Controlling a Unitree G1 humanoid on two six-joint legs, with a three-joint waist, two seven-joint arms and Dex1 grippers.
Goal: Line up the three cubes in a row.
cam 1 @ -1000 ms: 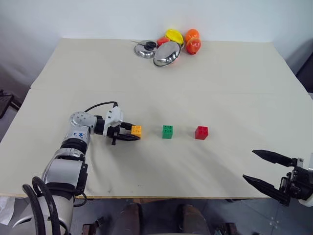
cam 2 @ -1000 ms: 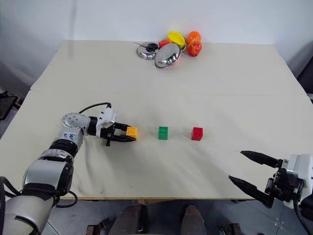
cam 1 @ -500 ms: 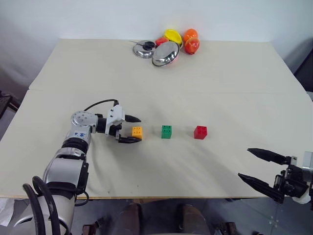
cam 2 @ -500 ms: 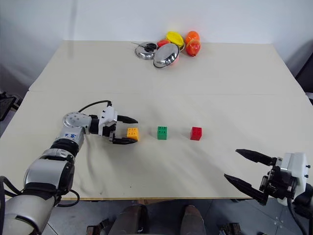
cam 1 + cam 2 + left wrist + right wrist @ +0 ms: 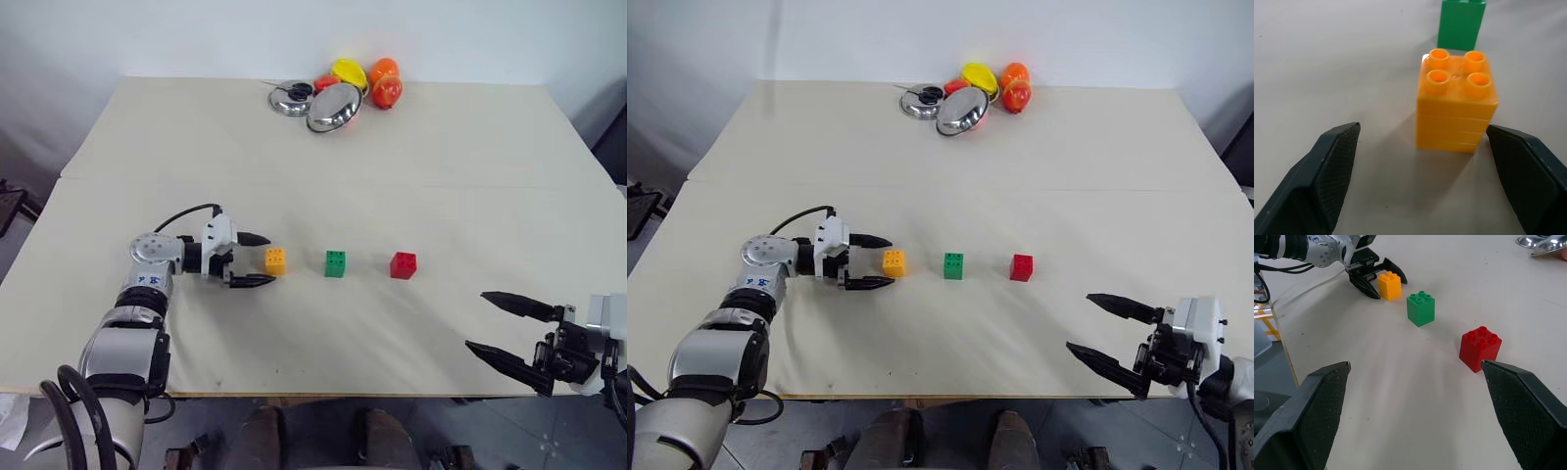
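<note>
A: Status of cubes?

B: All three on the table (image 5: 460,147), in one row across the near half. Orange-yellow cube (image 5: 275,260) at the robot's left end, green cube (image 5: 335,263) in the middle, red cube (image 5: 403,265) at the right end. Upright, studs up, gaps between them, none touching.

A: Left gripper?

B: Left gripper (image 5: 257,259) low over the table, pointing toward the orange-yellow cube. Fingers spread wide, one on each side of the cube's near end, clear of its faces (bare table visible on both sides in the wrist view). Nothing held.

A: Right gripper?

B: Right gripper (image 5: 1107,332) near the table's front edge on the robot's right, well apart from the red cube. Fingers wide apart, nothing between them.

A: Other items?

B: Far edge of table: two steel bowls (image 5: 335,106), one tipped on its side, with rounded orange, yellow and red toys (image 5: 384,84) just behind (well apart from the row).
</note>
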